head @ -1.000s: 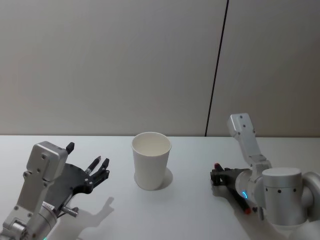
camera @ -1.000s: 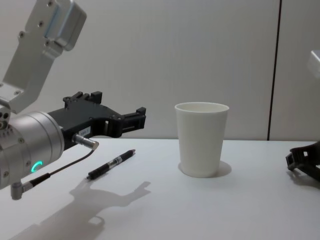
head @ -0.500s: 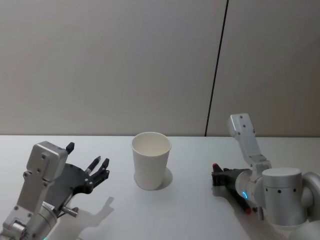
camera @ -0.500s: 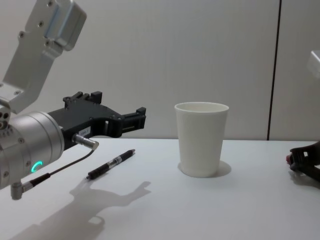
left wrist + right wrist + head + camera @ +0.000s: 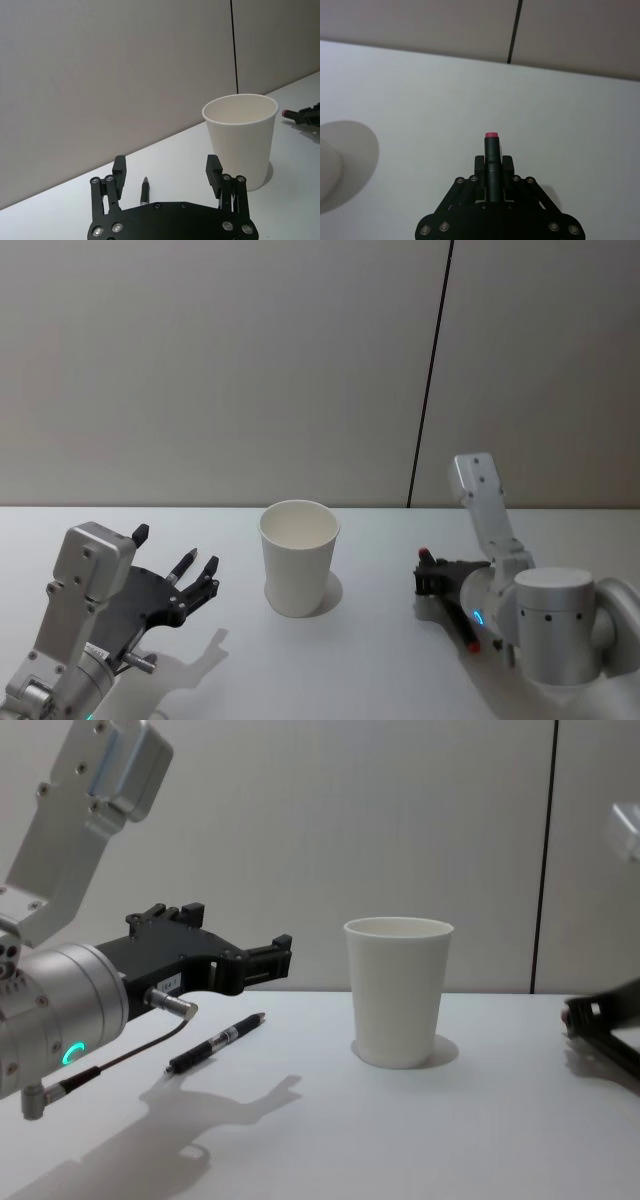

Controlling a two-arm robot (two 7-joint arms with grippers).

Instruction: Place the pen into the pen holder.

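Head view: I have the pen holder [image 5: 298, 560] standing upright mid-table, between my 2 arms. The right gripper [image 5: 430, 578] sits low to its right, closed on a red-tipped pen [image 5: 423, 555]. The red tip pokes out ahead of the fingers, aimed forward and slightly toward the holder. The left gripper [image 5: 175, 550] hovers on the holder's other side, spread wide and holding nothing.

Chest view: a second, black pen [image 5: 215, 1043] lies flat on the table [image 5: 330, 1140] under the left gripper. Its long axis runs diagonally, with the far end angled toward the holder. The right gripper comes in at the right edge, well below the holder's rim.

Left wrist view: the black pen [image 5: 145, 187] shows between the 2 open fingers, touched by neither. The holder stands ahead and off to one side, with the red tip beyond it.

Right wrist view: the jaws are clamped on the barrel, which runs straight along the gripper's own axis. The holder's wall barely shows at the frame's edge, so it sits off to the side, not ahead.

My read is that the held pen is what I'm delivering. The holder lies to the right gripper's left, and the pen looks low and roughly level. I'd need to lift above the rim, swing left and tip the pen upright before letting go.
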